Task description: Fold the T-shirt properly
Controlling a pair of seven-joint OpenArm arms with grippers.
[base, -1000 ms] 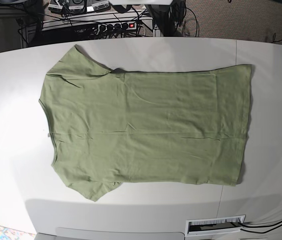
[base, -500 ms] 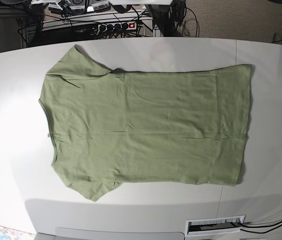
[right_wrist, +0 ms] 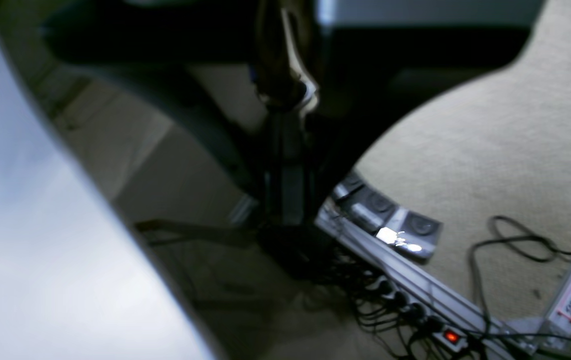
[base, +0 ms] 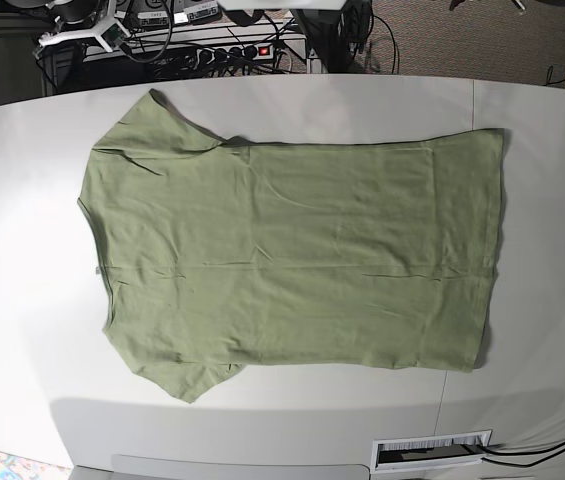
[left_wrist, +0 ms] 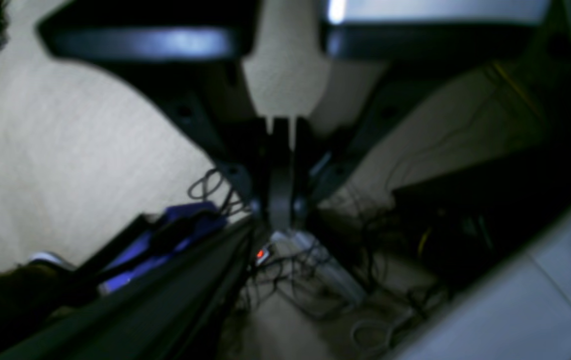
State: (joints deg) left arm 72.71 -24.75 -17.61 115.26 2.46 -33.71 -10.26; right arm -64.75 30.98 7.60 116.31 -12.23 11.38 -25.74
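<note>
T-shirt (base: 292, 250): lying flat, spread across table (base: 542, 200) centre.
Folds: showing 0 done; all remaining.
Left gripper (left_wrist: 280, 130): hanging beyond table edge; fingers pressed together.
Right gripper (right_wrist: 285, 100): likewise off table; fingers shut, holding nothing.

White table (base: 22, 200), rounded far edge, one seam line toward the right side. Sage-green T-shirt (base: 292, 260) lies flat and spread on it, neck end left, hem right, sleeves toward far and near edges. Light creasing only.
</note>
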